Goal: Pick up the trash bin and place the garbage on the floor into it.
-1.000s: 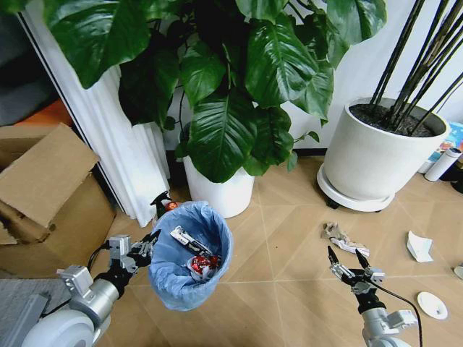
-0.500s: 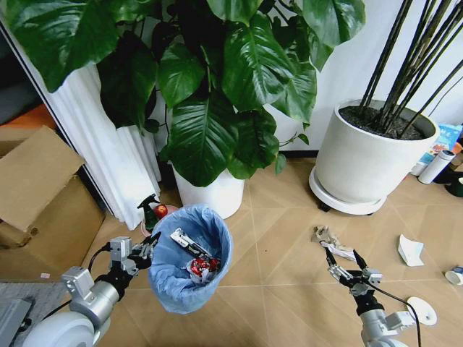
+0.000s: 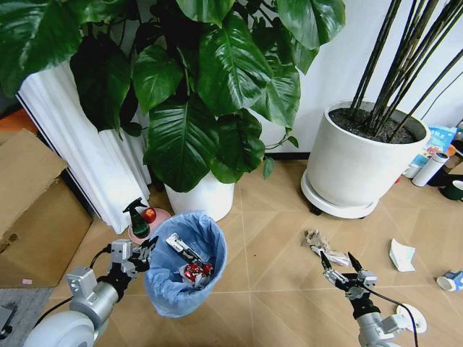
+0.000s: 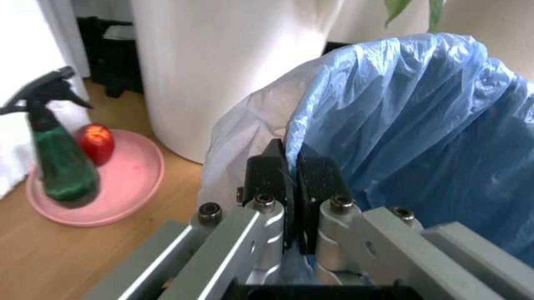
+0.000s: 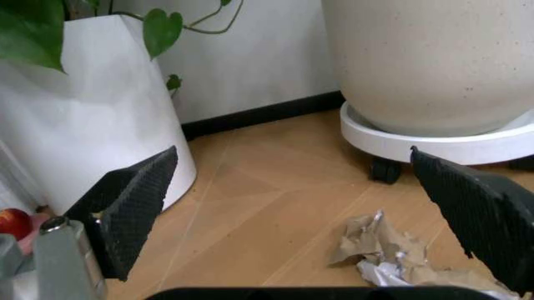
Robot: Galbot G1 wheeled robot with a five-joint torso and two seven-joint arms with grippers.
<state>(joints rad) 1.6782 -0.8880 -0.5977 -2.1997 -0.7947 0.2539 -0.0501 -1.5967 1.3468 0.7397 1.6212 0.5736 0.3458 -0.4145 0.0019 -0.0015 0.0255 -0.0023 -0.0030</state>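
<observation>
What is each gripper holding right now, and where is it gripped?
The left gripper is shut on the trash bin, pinching its bag-lined rim. The right gripper is open and holds nothing, above crumpled garbage.

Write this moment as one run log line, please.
left gripper: shut on bin rim | right gripper: open, near crumpled paper

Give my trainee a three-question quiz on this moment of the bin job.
1. True or false: the left gripper is shut on the bin's bag rim.
2. The right gripper is: A) open over crumpled paper on the floor; B) shut on a cup; C) inside the bin.
3. What sits on the pink plate beside the spray bottle?

Key: 1 true; 2 A; 3 a red apple.
</observation>
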